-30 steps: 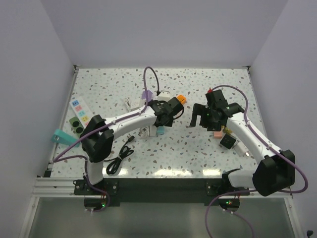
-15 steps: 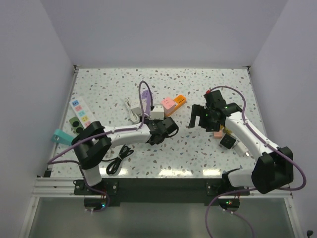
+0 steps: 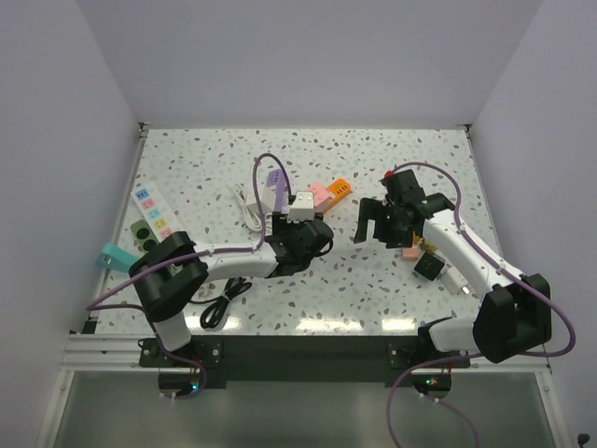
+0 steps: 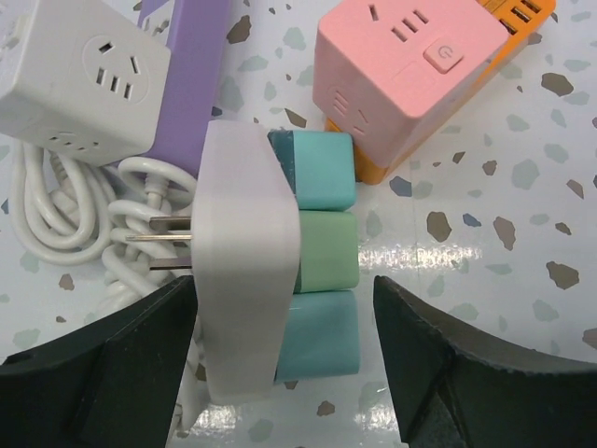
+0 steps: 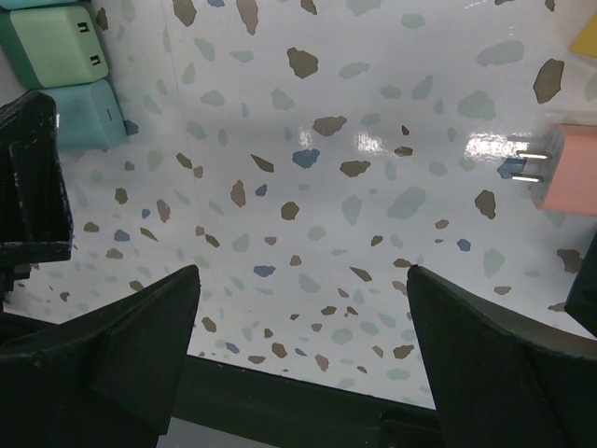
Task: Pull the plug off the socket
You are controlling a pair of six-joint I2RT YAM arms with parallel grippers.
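White plastic adapter (image 4: 241,271), with three bare pins on one face and three pastel blocks (image 4: 322,252) seated on the other, lay near the middle of the table (image 3: 420,159). Your left gripper (image 4: 284,291) stood apart around it, clamped on nothing. I judge this was the approach step. Next you needed to close on one part, with your right gripper (image 5: 303,313), also apart over bare table, bracing the other. From above the gripper hid the adapter; the left wrist view showed it plainly.

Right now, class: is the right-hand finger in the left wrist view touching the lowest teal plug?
Apart. The left wrist view shows a strip of speckled table between that finger and the teal plug.
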